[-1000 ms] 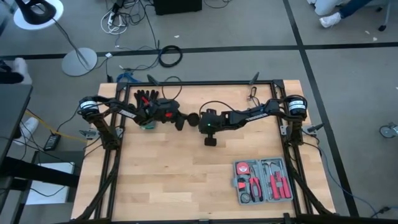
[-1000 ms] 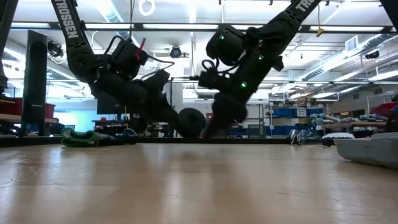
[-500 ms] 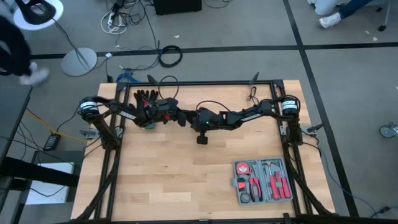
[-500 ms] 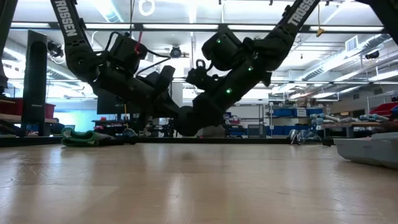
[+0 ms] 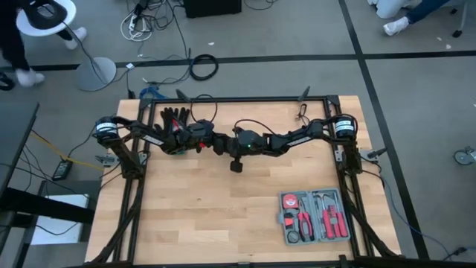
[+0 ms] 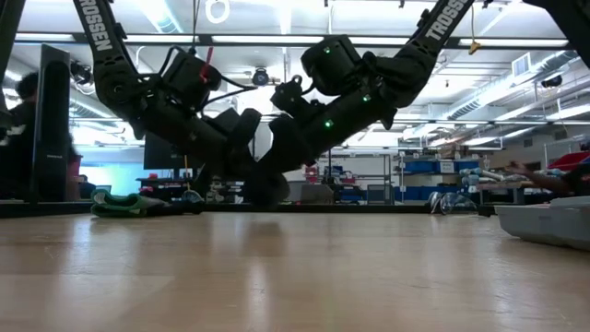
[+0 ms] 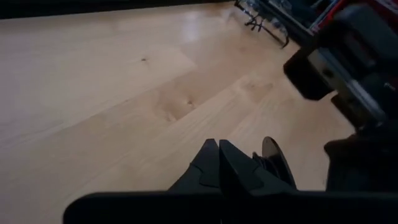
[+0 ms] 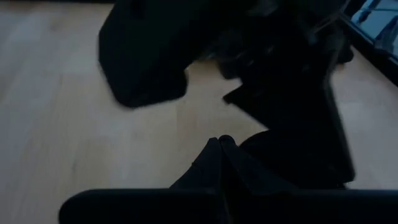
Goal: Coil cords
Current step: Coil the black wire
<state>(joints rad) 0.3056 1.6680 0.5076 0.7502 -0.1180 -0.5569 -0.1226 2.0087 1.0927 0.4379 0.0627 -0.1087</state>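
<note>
Since 1 s ago the right tool [image 5: 223, 144] has slid leftward — it now meets the left tool [image 5: 211, 141] at the worktop's [image 5: 223, 216] far middle, fingertips pressed together on both. Cord's disc [image 7: 273, 160] sits beside the left tool; wire [image 5: 256, 125] loops behind.

Thin black wire [image 5: 251, 125] only partly traceable near the black glove [image 5: 174, 117], lost where both arms meet; disc [image 7: 273, 160] mostly hidden behind left gripper [image 7: 219, 163], only a dark edge showing. Right gripper [image 8: 219, 158] pressed against a dark, blurred mass, contents unreadable. Beyond the glove [image 6: 118, 202] at table height, a blurred person [image 6: 26, 138] cut by the picture's edge. Tool case [image 6: 546, 221] also cropped at the edge.
</note>
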